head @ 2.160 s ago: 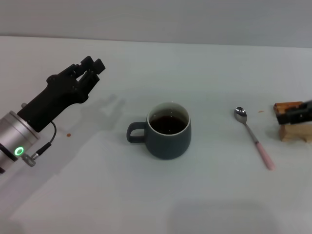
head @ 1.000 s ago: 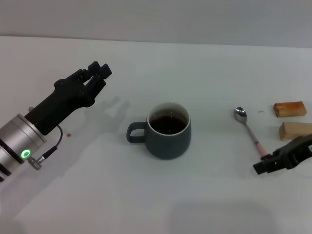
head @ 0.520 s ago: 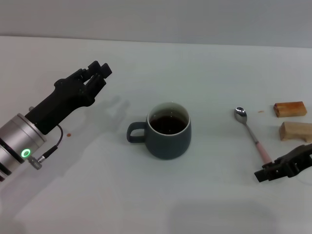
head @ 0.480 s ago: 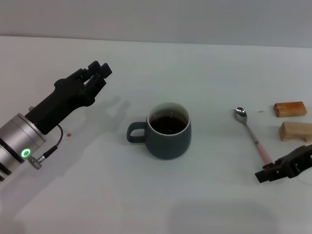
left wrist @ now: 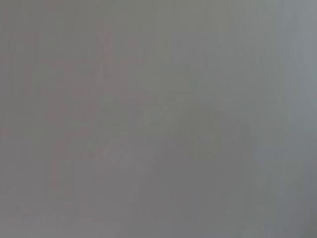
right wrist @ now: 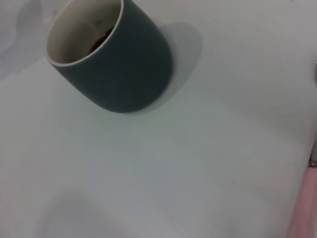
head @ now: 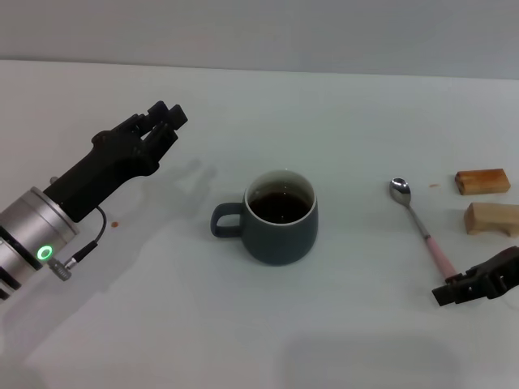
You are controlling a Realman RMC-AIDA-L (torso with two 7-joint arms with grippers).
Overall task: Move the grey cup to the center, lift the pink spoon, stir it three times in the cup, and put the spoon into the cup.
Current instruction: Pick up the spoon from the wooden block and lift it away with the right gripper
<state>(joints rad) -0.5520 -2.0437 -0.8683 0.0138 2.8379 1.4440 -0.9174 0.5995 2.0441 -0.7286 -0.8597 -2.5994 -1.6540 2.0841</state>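
- Grey cup stands mid-table, upright, already centred.
- Pink spoon lies flat, well right of it.
- Right gripper sits beside the handle end, presumably approaching; finger state cannot be told.
- Left gripper is raised aside; fingers part open.

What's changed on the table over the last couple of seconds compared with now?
The right gripper left the two wooden blocks and came down toward the robot, ending just past the handle end of the pink spoon, nothing taken hold of. The left gripper moved slightly toward the middle, then stopped. The grey cup, spoon and blocks stayed put.
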